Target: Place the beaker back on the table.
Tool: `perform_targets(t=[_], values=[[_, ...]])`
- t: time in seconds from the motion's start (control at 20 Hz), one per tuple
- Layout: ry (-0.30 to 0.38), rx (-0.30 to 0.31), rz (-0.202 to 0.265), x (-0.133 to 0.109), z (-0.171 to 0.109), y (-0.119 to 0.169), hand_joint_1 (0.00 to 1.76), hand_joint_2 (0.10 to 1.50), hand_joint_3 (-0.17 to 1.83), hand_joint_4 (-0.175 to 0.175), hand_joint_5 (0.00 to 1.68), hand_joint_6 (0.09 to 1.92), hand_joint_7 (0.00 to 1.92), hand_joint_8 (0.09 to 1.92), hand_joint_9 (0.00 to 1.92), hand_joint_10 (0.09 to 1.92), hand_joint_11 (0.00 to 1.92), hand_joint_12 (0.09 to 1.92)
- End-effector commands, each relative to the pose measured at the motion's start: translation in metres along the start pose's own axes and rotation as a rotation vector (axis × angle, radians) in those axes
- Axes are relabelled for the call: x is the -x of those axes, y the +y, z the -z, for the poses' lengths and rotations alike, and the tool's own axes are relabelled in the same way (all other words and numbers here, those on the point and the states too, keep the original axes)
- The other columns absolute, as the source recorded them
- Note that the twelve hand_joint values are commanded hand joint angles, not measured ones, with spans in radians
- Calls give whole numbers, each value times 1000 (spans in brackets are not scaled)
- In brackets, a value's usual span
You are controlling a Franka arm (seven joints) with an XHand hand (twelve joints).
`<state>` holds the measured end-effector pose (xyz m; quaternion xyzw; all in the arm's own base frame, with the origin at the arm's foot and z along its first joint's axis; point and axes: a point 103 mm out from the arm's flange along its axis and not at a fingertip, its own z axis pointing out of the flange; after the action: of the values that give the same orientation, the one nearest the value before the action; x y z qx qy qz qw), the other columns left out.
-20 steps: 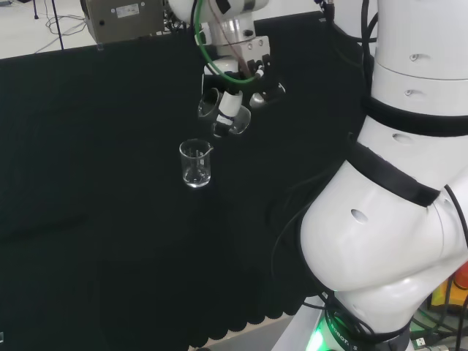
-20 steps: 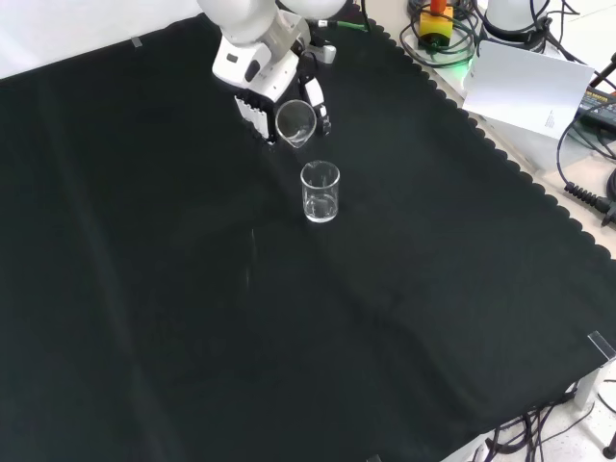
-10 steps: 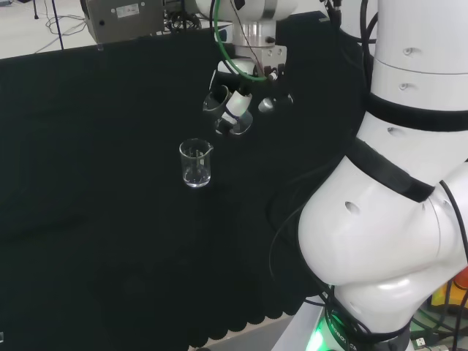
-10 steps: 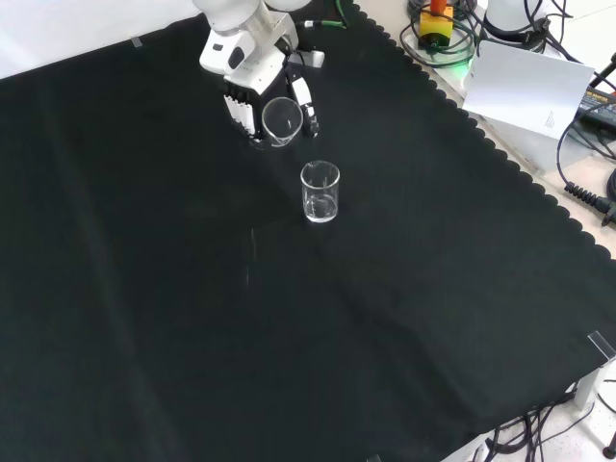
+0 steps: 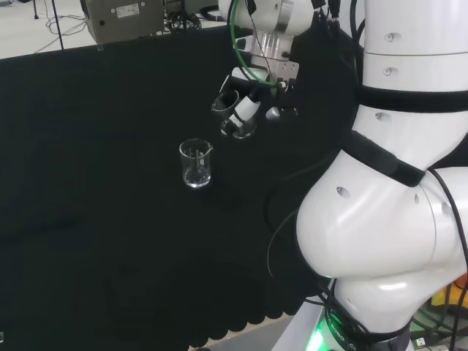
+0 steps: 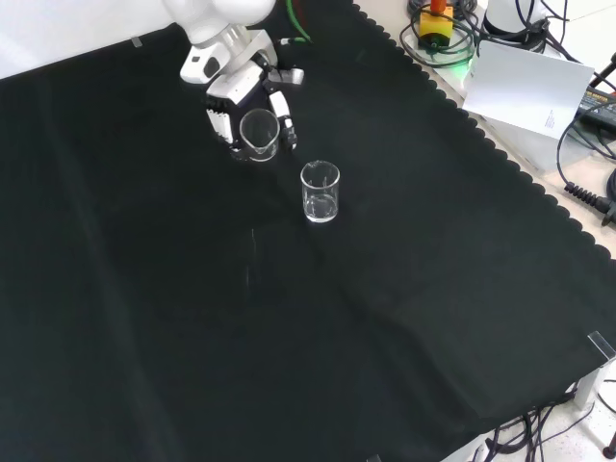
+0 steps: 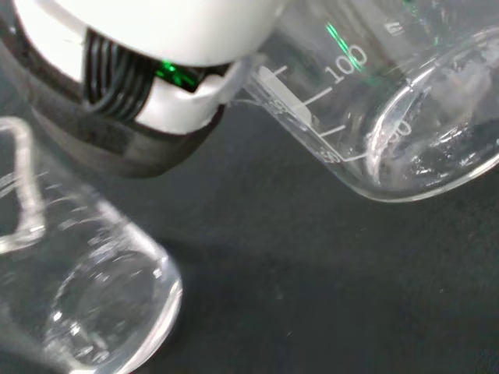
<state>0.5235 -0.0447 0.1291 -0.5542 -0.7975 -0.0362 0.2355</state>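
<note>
Two beakers matter here: the one I hold (image 6: 258, 132), tilted with its mouth toward the front camera, and a second beaker (image 6: 320, 192) standing upright on the desk (image 6: 404, 318) just below it in the front view. My hand (image 6: 241, 108) hangs above the black cloth, my fingers (image 6: 286, 108) curled round the glass on either side — in the wrist view a ribbed black-and-white finger (image 7: 132, 101) presses the wall of the held beaker near its printed scale. The beaker is not yet down; its base looks clear of the cloth. I reckon the chief danger is the tilt: if I lower it as it lies, it would meet the cloth on an edge and could roll or tip once I let go. The other danger is the neighbour — the two glasses are near each other, and a descent drifting toward it could knock glass on glass or topple it. Clear glass on black also hides my margin.
</note>
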Motion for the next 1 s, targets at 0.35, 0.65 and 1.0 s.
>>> perform_targets(t=[0.35,0.65,1.0], values=[[179,86,31,31,-22,49,1300,764,472,-175,1234,651,1275,636,1587,87,1393,644],[208,101,28,41,-31,58,1294,662,620,-13,1283,578,1385,529,1575,87,1365,676],[231,110,30,46,-39,68,1293,630,669,22,1295,567,1410,507,1569,87,1357,680]])
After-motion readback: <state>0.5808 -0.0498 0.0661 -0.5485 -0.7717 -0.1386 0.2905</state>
